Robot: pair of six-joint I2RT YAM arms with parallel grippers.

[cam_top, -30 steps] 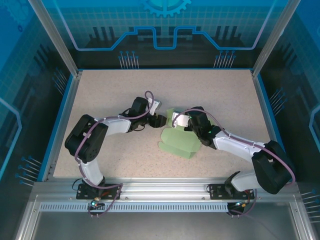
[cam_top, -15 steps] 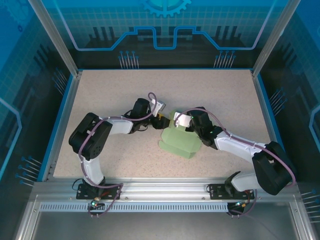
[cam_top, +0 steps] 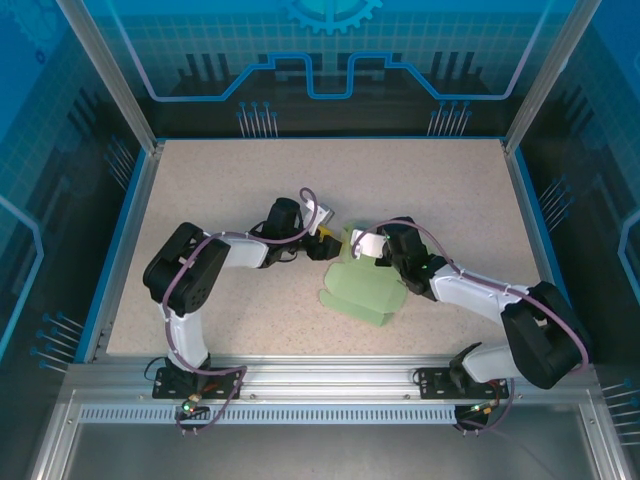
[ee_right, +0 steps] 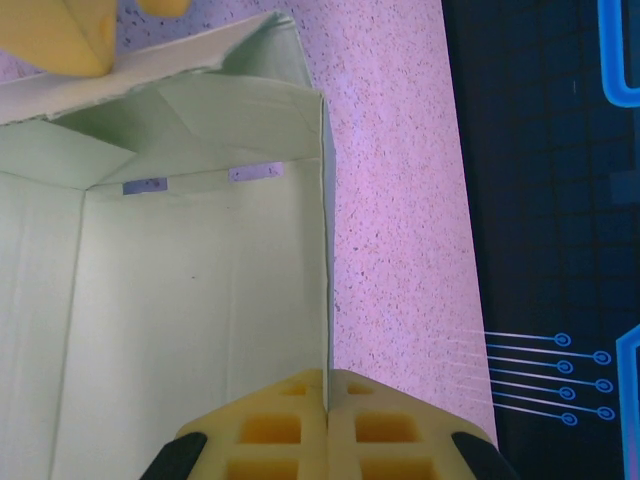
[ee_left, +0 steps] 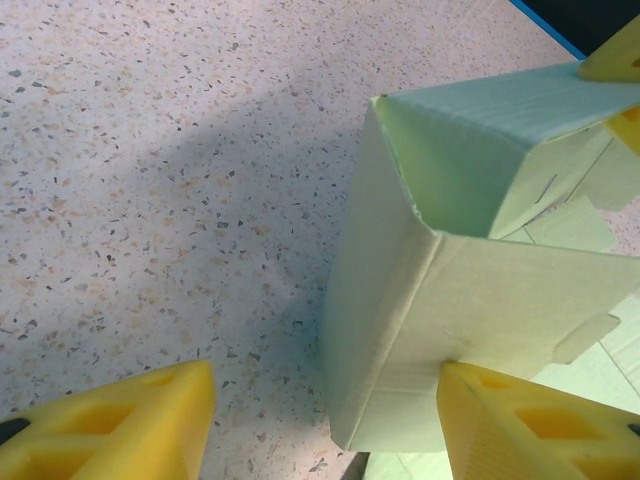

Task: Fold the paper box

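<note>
The pale mint-green thin-card paper box [cam_top: 362, 290] appeared light and easily creased; the right gripper [ee_right: 327, 385] pinched its 12 o'clock wall edge, the left gripper [ee_left: 320, 400] stood open at 11 o'clock.

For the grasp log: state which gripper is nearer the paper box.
Right. The right gripper is shut on the edge of an upright wall of the paper box. The left gripper is open at another corner, one finger at the card.

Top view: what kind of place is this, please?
Probably a robot test cell or demo booth: a speckled table inside an aluminium frame, blue circuit-print panels around it, and a left arm and right arm bolted at the near edge.
</note>
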